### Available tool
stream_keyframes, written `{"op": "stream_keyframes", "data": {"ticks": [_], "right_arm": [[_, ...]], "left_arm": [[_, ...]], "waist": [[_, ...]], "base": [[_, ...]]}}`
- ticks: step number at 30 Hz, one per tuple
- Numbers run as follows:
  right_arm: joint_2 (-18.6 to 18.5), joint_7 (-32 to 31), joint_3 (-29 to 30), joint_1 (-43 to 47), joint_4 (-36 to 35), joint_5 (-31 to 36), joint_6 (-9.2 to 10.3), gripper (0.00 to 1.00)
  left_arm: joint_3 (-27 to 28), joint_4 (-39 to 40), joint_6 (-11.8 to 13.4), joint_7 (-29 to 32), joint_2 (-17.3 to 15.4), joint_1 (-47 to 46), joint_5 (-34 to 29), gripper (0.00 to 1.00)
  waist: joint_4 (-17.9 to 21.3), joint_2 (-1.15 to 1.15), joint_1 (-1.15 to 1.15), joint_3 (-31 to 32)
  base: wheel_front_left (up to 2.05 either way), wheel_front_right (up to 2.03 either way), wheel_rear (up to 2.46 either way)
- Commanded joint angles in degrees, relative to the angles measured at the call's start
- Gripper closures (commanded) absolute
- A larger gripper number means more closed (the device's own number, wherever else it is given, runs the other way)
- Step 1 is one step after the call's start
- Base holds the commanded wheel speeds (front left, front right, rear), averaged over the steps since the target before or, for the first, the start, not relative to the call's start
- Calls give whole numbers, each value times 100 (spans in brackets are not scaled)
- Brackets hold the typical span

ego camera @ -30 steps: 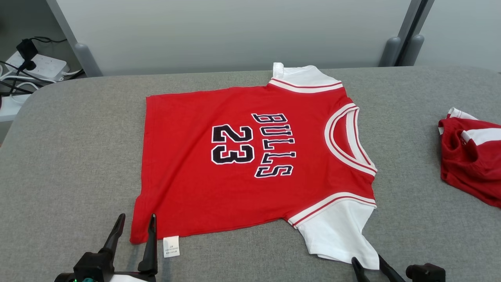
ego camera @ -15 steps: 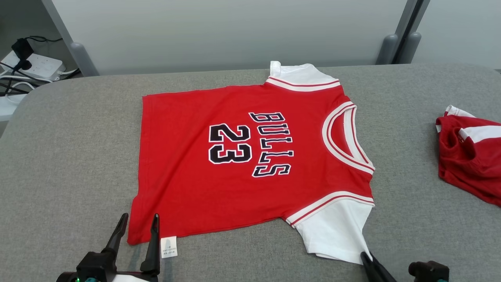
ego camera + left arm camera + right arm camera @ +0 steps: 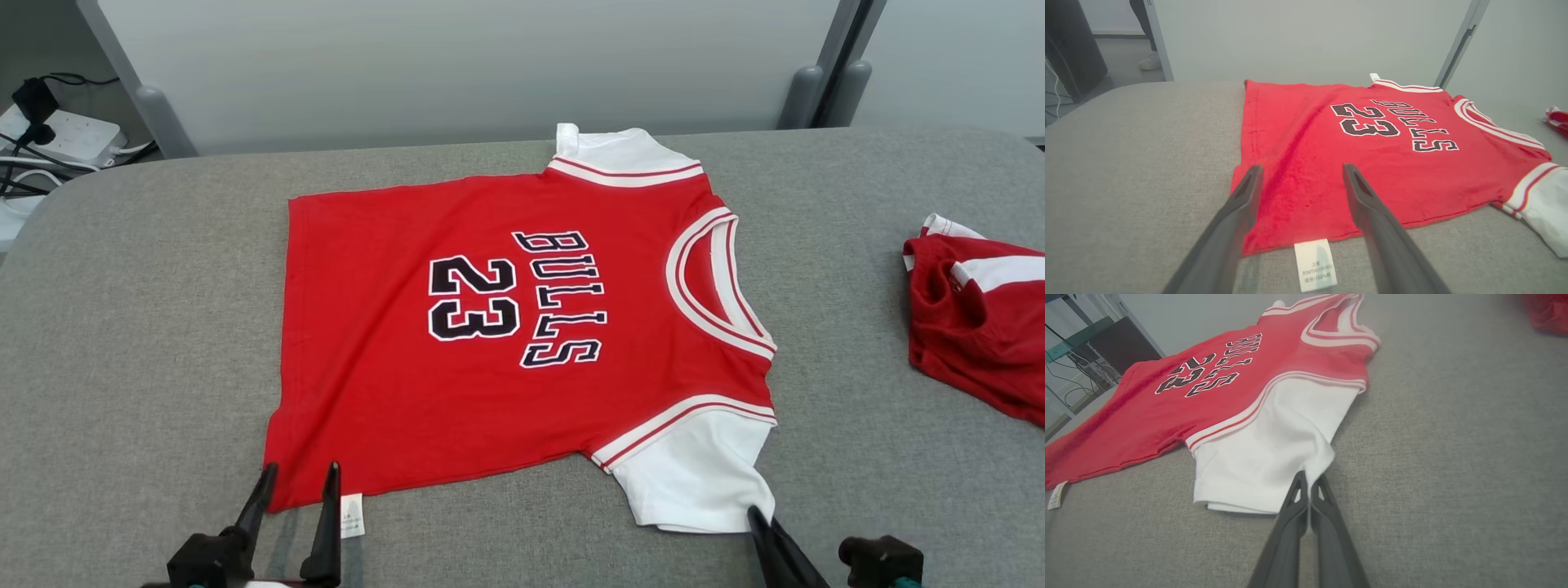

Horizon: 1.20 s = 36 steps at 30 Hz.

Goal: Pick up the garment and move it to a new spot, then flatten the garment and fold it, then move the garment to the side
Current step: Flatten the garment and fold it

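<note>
- Garment (image 3: 490, 327) — flat, mid table (image 3: 122, 343).
- R gripper (image 3: 755, 516) — fingers just closed on white sleeve (image 3: 694, 465) corner.
- L gripper (image 3: 301, 469) — fingers wide astride hem corner (image 3: 282, 494); needs grip before fold.

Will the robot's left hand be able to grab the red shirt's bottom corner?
Probably yes. The left gripper is open, its fingers straddle the near corner of the red shirt, nothing in between.

Red jersey (image 3: 490, 327), spread flat, sleeves white
</note>
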State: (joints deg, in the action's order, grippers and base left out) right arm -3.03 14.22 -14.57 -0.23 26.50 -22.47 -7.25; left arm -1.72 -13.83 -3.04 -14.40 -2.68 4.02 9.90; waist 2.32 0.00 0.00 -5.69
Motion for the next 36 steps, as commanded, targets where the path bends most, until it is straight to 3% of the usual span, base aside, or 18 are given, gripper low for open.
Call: {"op": "stream_keyframes", "data": {"ticks": [1,6,13,21,23,25,26,32,36], "right_arm": [[9,78,-120,30,-164,37,-24,100],[13,78,-234,246,-425,60,-24,100],[14,78,-606,590,-895,139,-24,100],[14,78,-799,864,-1239,198,-24,100],[14,78,-811,919,-1332,219,-24,100],[14,78,-711,938,-1422,210,-24,100],[14,78,-522,913,-1495,206,-24,100],[12,-145,102,622,-1472,169,-24,100],[-388,-389,225,408,-1500,-213,-24,100]], "left_arm": [[149,74,-25,-60,-20,-284,65,0],[210,-468,30,-60,-20,-455,550,0],[520,-1299,279,-60,-20,-822,731,0],[671,-1638,214,-60,-20,-924,932,2],[669,-1702,166,-60,-20,-936,1043,57],[680,-1700,135,-60,-20,-943,1124,80],[669,-1702,112,-60,-20,-936,1143,100],[658,-1691,-9,-60,-20,-918,1234,100],[700,-1668,-27,-60,-20,-903,1178,100]], "waist": [[12,0,0,-5],[82,0,0,-43],[196,0,0,-151],[234,0,0,-247],[226,0,0,-255],[209,0,0,-253],[192,0,0,-228],[109,0,0,-195],[86,0,0,-179]], "base": [[0,0,0],[0,0,0],[0,0,0],[0,0,0],[0,0,0],[0,0,0],[0,0,0],[0,0,0],[0,0,0]]}}
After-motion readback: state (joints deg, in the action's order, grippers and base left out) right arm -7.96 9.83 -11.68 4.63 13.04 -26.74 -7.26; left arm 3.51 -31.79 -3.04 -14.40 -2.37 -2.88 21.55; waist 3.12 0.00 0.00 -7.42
